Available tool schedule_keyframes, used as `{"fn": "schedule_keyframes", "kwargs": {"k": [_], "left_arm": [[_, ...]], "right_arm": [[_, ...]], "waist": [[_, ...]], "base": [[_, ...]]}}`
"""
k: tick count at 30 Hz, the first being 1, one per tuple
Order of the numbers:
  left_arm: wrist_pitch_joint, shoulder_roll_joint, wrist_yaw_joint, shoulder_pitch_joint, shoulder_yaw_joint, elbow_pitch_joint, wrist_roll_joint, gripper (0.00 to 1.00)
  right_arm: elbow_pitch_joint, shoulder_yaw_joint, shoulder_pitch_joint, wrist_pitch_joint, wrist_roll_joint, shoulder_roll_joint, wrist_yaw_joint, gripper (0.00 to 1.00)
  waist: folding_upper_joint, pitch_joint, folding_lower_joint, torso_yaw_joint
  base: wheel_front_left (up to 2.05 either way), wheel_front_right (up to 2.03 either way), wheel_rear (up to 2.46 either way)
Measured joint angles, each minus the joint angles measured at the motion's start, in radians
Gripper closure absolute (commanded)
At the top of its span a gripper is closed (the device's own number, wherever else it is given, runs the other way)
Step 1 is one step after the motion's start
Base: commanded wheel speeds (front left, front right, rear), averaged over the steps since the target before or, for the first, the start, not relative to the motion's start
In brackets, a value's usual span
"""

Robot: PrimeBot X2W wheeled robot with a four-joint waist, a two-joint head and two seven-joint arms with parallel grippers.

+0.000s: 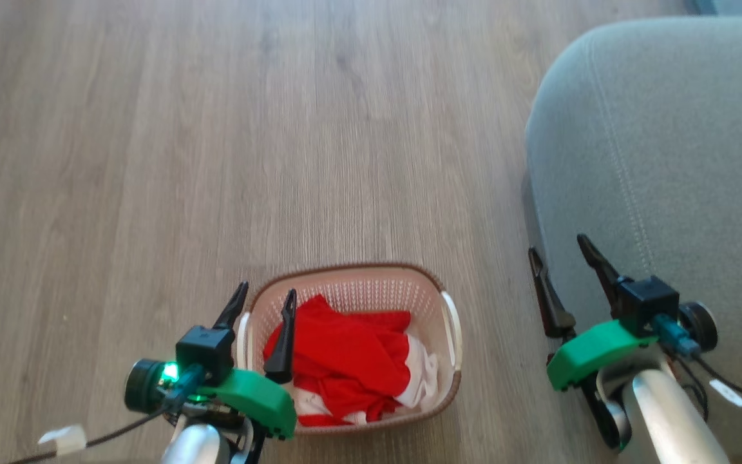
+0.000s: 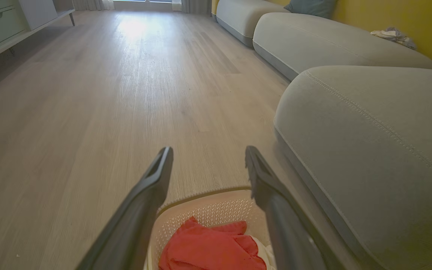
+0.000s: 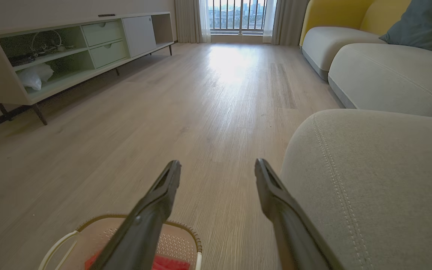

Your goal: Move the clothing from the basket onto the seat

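The cream basket (image 1: 371,283) with a brown rim stands on the wood floor, holding red clothing (image 1: 345,361) with white trim. My left gripper (image 1: 266,295) hovers open over the basket's left rim, nothing between its fingers. The grey-green seat (image 1: 667,161) rises at the right. My right gripper (image 1: 559,246) is open at the seat's front edge, one finger over the cushion, the other over the floor. In the left wrist view the open left gripper (image 2: 208,150) looks over the basket (image 2: 208,206) and clothing (image 2: 208,247). In the right wrist view the right gripper (image 3: 218,165) is open, basket (image 3: 178,236) at lower left, seat (image 3: 381,176) at right.
Bare wood floor (image 1: 216,129) spreads ahead and to the left. More sofa cushions (image 3: 388,75) run along a yellow wall to the right. A low shelf unit (image 3: 69,48) with drawers stands along the far left wall, a window at the back.
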Motion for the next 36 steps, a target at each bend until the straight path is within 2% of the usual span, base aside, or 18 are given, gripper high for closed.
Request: {"fn": "schedule_keyframes", "kwargs": {"k": [4,9,15,18,19,22,26,33,36], "left_arm": [[0.000,0.000,-0.001,-0.046,-0.022,0.099,0.010,0.00],[0.000,-0.004,0.002,-0.120,-0.048,0.259,0.081,0.00],[0.000,-0.006,0.000,-0.268,-0.093,0.422,0.138,0.00],[0.000,-0.003,0.025,-0.348,-0.105,0.473,0.193,0.00],[0.000,0.000,0.033,-0.374,-0.108,0.494,0.204,0.00],[0.000,0.006,0.017,-0.449,-0.126,0.582,0.214,0.00],[0.000,0.016,0.019,-0.542,-0.131,0.723,0.226,0.00],[0.003,0.042,0.046,-0.712,-0.158,0.944,0.274,0.00],[0.044,0.053,0.055,-0.777,-0.153,1.002,0.271,0.00]], "right_arm": [[0.002,-0.009,-0.035,0.000,0.000,0.000,0.000,0.00],[0.002,-0.046,-0.072,0.000,-0.009,0.000,0.000,0.00],[-0.010,-0.051,-0.125,-0.001,-0.020,0.000,0.000,0.00],[-0.039,-0.047,-0.155,-0.001,-0.029,0.001,0.000,0.00],[-0.049,-0.044,-0.165,-0.001,-0.029,0.002,0.000,0.00],[-0.065,-0.030,-0.184,-0.002,-0.026,0.003,0.000,0.00],[-0.069,-0.006,-0.189,-0.002,-0.013,0.006,0.000,0.00],[-0.099,0.040,-0.225,-0.002,0.072,0.009,0.000,0.00],[-0.105,0.073,-0.247,-0.002,0.104,0.010,0.000,0.00]], "waist": [[0.0000,0.057,0.0000,-0.007],[0.0000,0.146,0.0001,-0.028],[0.0000,0.278,0.0002,-0.058],[0.0000,0.348,0.0003,-0.078],[0.0000,0.372,0.0003,-0.086],[0.0000,0.441,0.0003,-0.113],[0.0000,0.522,0.0003,-0.154],[-0.0001,0.622,0.0001,-0.239],[-0.0001,0.656,0.0001,-0.273]], "base": [[0.00,0.00,0.00],[0.00,0.00,0.00],[0.00,0.00,0.00],[0.00,0.00,0.00],[0.00,0.00,0.00],[0.00,0.00,0.00],[0.00,0.00,0.00],[0.00,0.00,0.00],[0.00,0.00,0.00]]}}
